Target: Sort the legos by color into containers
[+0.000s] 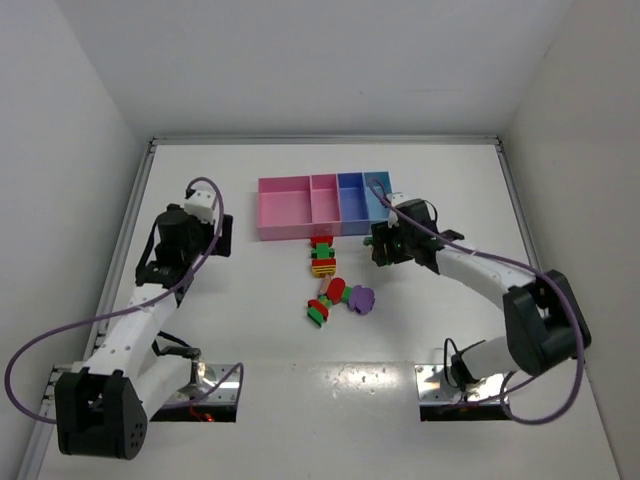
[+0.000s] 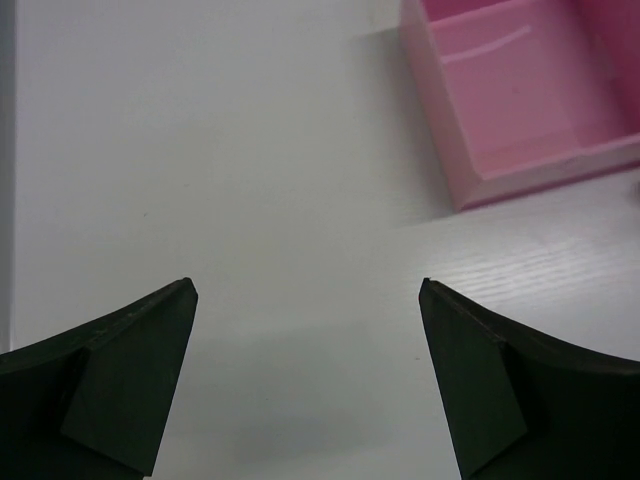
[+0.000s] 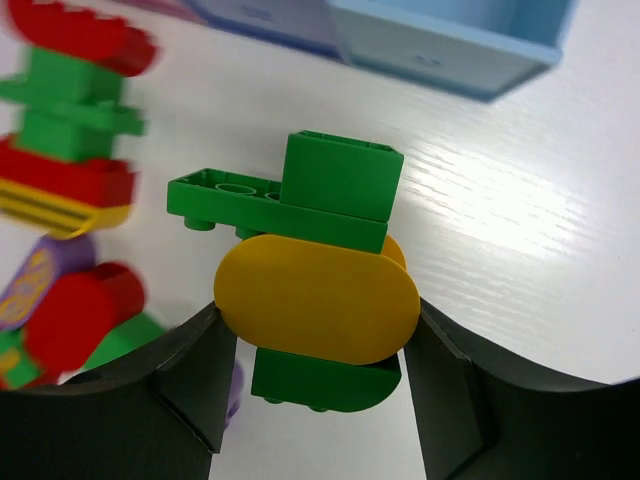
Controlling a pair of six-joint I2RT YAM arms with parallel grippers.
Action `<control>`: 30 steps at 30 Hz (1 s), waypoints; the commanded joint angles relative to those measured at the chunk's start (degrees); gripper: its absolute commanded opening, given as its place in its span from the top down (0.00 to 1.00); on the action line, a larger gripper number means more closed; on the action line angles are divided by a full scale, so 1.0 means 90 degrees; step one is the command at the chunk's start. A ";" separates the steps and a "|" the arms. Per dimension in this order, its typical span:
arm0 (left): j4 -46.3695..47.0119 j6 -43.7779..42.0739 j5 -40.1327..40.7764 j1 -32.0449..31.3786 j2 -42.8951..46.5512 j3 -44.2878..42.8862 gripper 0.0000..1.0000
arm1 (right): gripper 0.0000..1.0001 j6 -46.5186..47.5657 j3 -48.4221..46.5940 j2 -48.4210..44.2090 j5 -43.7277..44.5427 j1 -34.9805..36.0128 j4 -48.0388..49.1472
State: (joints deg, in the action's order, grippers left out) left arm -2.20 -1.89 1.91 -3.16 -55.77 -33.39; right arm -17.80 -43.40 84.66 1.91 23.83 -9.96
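Sorting is barely under way: the containers (image 1: pixel 285 232) look empty, the legos (image 1: pixel 323 262) lie just before them, the right gripper (image 3: pixel 315 330) pinches a green-yellow clump (image 3: pixel 335 190) near the light blue bin (image 3: pixel 450 45), and the left gripper (image 2: pixel 310 380) gapes wide.

The containers (image 1: pixel 300 234) stand toward the back of the bench (image 1: pixel 450 320). The legos (image 1: pixel 325 285) lie just before them. The left tool (image 1: pixel 222 236) hangs off their left end. The right tool (image 1: pixel 384 244), with a clump (image 3: pixel 330 210) in it, is before their right end.

White arms (image 1: pixel 128 335), black joints (image 1: pixel 545 325), purple cables (image 1: pixel 40 340)
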 commanded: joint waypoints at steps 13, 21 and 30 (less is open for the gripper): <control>-0.2382 -0.1412 -0.6538 0.0068 -0.1172 -0.1446 0.00 | 1.00 0.3705 0.0291 -0.1419 -0.3122 0.0778 0.0207; -0.2383 -0.0913 -0.8501 -0.0176 -0.2814 -0.2022 0.01 | 1.00 0.4117 0.0164 -0.1038 -0.2840 0.1773 0.0685; -0.2441 -0.0913 -0.8387 -0.0683 -0.3422 -0.2344 0.02 | 1.00 0.4117 -0.0168 -0.0668 -0.2332 0.2263 0.0911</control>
State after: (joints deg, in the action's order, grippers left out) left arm -24.69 -9.37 -70.98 -6.94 -85.95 -51.72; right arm 18.15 -41.19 78.15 -19.90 43.20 -5.61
